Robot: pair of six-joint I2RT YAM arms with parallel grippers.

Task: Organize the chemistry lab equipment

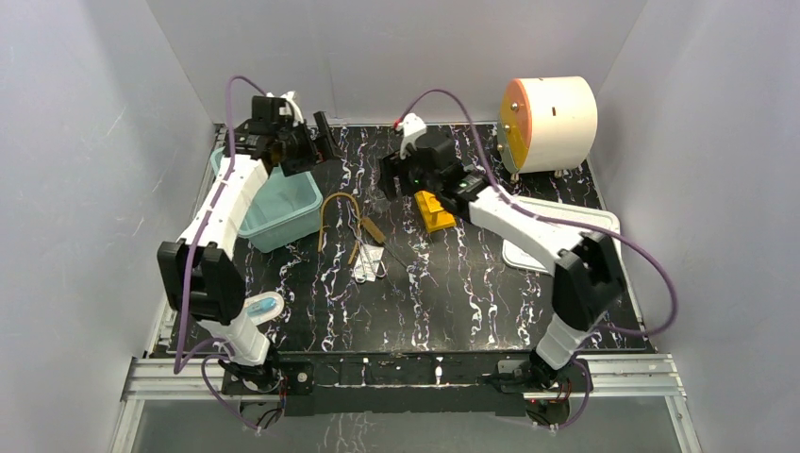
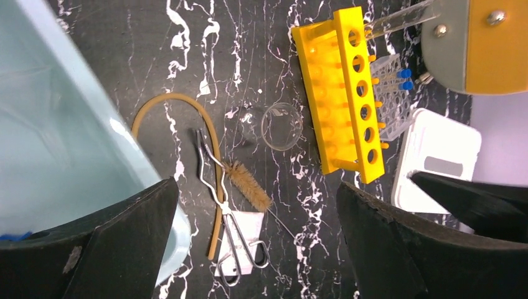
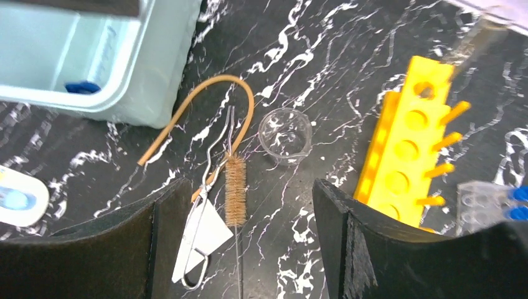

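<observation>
An amber rubber tube (image 1: 338, 212) lies curved at the table's middle, also in the left wrist view (image 2: 180, 106). By it lie metal tongs (image 2: 230, 230), a brown bristle brush (image 2: 249, 187) and a clear glass beaker (image 2: 281, 126). A yellow rack with round holes (image 1: 434, 209) stands right of them, with a clear plastic tube rack (image 2: 389, 93) to its right. My left gripper (image 1: 321, 142) is open and empty, high over the teal bin's far corner. My right gripper (image 1: 389, 179) is open and empty above the beaker (image 3: 285, 134) and brush (image 3: 235, 199). No funnel shows.
A teal bin (image 1: 278, 203) stands at the left with a blue item (image 3: 81, 87) inside. A white tray (image 1: 557, 236) lies at the right, and a white drum with an orange face (image 1: 547, 123) at the back right. A small blue-and-white object (image 1: 264, 307) lies near the left arm.
</observation>
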